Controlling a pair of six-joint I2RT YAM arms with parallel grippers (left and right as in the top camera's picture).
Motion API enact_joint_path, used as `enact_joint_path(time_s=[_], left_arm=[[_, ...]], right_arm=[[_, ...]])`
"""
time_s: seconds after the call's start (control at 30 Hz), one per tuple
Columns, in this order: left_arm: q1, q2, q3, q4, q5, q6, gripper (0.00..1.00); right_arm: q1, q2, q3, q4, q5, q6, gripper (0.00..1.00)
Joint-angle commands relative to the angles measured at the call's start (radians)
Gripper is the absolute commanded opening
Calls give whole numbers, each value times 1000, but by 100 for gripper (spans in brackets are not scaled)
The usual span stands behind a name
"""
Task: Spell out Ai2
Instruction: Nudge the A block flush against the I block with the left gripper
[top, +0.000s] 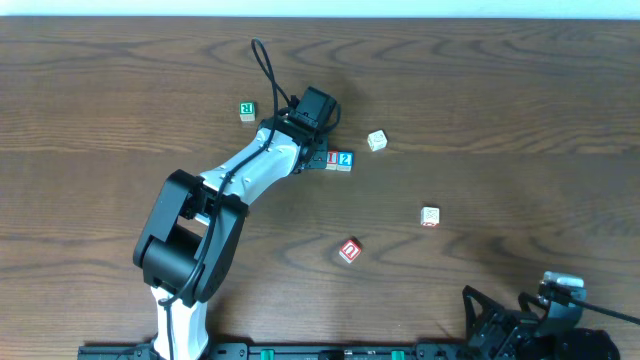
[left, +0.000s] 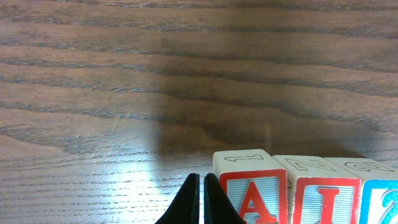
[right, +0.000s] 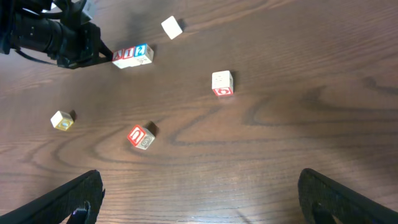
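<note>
the three task cubes stand in one row on the wooden table (left: 124, 93). reference item: "a" cube (left: 252, 190). the "i" cube (left: 323, 196) sits against its right face, and the "2" cube (left: 382, 199) follows just beyond the "i" cube. the row reads a, i, 2 in the left wrist view, so the spelling appears complete.

key relation: the long axis of the row runs from the "a" cube toward the "2" cube. the left gripper (left: 200, 186) stands at the open end of that axis, just beside the left face of the "a" cube. its two dark fingers are pressed together and hold nothing. contact with the cube face cannot be confirmed. any withdrawal should lead away from the "a" cube, not across it, or the row may be knocked askew.

the right gripper (right: 199, 180) is spread wide, empty, and well apart from the "a" cube. the left arm is the nearer one.

materials: cubes are pale wood with square edges, printed faces with red frames and letters, blue on the "2". the table shows dark brown grain with a slight sheen.
</note>
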Motion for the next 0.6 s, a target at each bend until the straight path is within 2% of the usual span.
enact_joint_path(time_s=[0.0,0.57], left_arm=[[3,17,-3,0,-13,11,6],[3,17,-3,13,-10,29,6]], right_arm=[[3,-5,1,-3,4,14,99],[3,-5,1,-3,4,14,99]])
